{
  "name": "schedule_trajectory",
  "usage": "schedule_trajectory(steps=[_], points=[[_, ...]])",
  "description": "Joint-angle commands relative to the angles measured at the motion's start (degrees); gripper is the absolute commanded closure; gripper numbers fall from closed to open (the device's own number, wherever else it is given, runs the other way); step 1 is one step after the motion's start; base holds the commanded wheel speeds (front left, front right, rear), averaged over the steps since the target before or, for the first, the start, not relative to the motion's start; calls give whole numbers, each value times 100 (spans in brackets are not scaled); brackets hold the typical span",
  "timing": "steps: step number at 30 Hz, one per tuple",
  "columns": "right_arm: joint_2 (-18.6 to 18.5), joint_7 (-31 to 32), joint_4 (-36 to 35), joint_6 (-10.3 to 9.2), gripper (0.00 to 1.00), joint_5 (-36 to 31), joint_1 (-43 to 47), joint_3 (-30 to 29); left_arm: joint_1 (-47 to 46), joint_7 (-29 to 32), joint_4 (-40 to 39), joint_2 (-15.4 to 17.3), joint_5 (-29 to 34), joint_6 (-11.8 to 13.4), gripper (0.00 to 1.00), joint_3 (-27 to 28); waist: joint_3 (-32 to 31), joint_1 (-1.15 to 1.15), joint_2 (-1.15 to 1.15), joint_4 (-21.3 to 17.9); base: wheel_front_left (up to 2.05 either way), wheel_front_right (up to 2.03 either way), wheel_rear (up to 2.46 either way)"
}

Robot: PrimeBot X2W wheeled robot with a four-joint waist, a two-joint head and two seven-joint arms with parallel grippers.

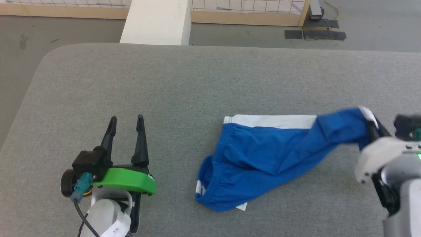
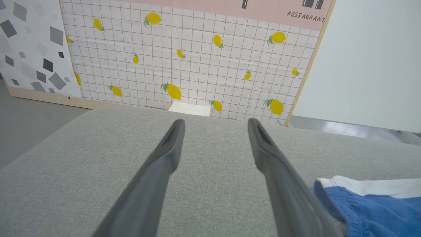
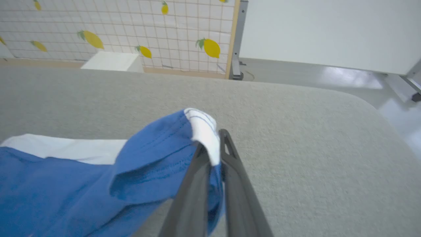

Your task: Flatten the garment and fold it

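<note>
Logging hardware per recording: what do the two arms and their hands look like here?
The left hand has two long, tapering black fingers on a bright green bracket, with a teal connector feeding a black cable and a white forearm. The right hand has the same dark fingers and a pale grey wrist shell.

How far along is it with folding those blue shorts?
Barely begun. The right gripper is shut on one leg hem of the shorts, lifting it off the table, seemingly to stretch them out. The waistband end lies rumpled, and the left gripper hangs open, apart from them. Smoothing flat and every fold are yet to do.
</note>
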Motion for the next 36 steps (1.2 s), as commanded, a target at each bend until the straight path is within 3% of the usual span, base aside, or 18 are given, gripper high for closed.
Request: schedule_trajectory(steps=[1,2,7,11,17,20,30,36], points=[[37,105,129,-10,8,-101,101,-120,4,-20,21,-23,49,-36,0,-27,-8,0,0,-10,0,0,0],[50,174,221,-10,0,-137,159,-276,-2,-20,46,-24,44,-50,0,-37,-18,0,0,-15,0,0,0],[89,269,136,-10,0,-275,566,-785,12,-20,101,-26,40,-85,0,-58,-68,0,0,-44,0,0,0],[106,172,-406,-10,0,-287,1100,-1089,41,-20,122,-28,31,-92,0,-112,-108,0,0,-80,0,0,0],[109,-792,-1255,-10,0,-58,1565,-646,-115,-19,214,-30,-100,-80,0,-356,10,0,0,-283,0,0,0],[109,-1278,-1298,-10,0,23,1601,-283,-423,142,437,-30,-292,-36,0,-684,104,0,0,-396,0,0,0],[110,-1806,-932,-10,0,265,1403,682,-1712,2076,1608,-31,-1233,435,0,-1948,308,0,0,-926,0,0,0],[110,-1915,-806,-10,0,361,1283,837,-2029,3466,2217,119,-1026,913,0,-2252,369,0,0,-1151,0,0,0]])
